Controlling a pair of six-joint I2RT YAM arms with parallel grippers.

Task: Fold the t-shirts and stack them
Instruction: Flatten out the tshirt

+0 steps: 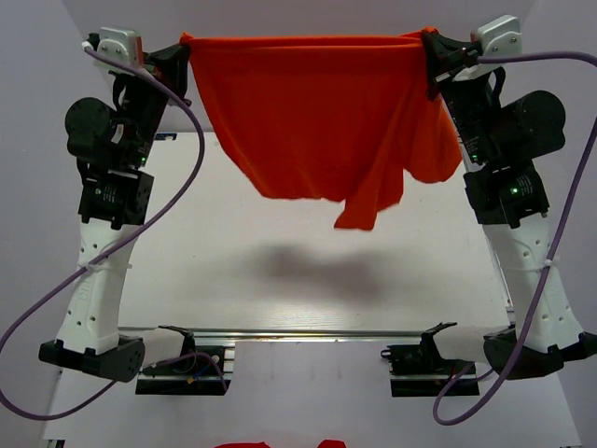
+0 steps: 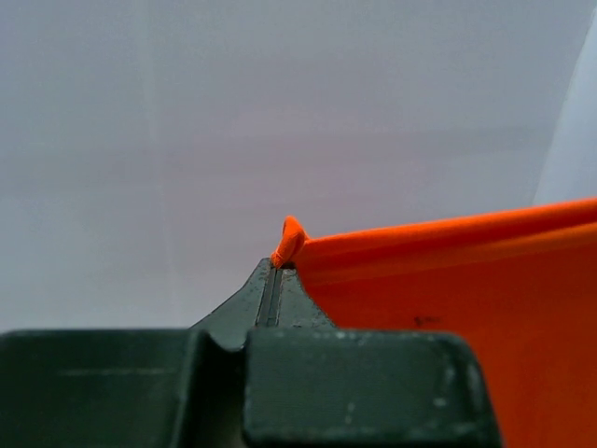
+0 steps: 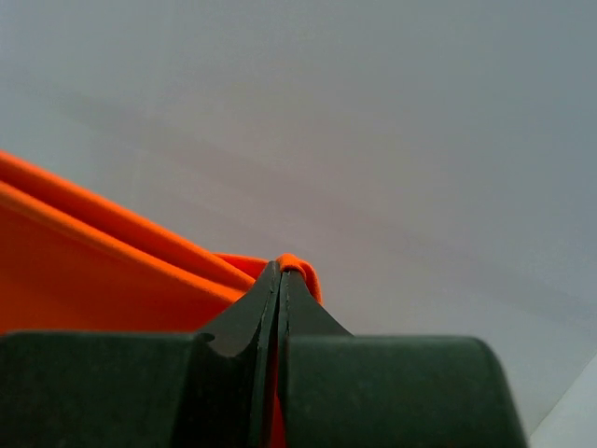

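One orange-red t-shirt [image 1: 317, 121] hangs stretched in the air between my two raised grippers, high above the table. Its top edge is taut and its lower part droops, with a flap hanging lowest right of centre. My left gripper [image 1: 185, 45] is shut on the shirt's left top corner; the left wrist view shows cloth [image 2: 448, 280] pinched at the fingertips [image 2: 276, 265]. My right gripper [image 1: 429, 39] is shut on the right top corner; the right wrist view shows cloth [image 3: 93, 271] bunched over the closed tips [image 3: 280, 266].
The white table [image 1: 308, 280] lies below the shirt, with the shirt's shadow on it. Two bits of orange-red cloth [image 1: 252, 444] show at the bottom edge of the top view, in front of the arm bases. Purple cables [image 1: 177, 177] loop beside both arms.
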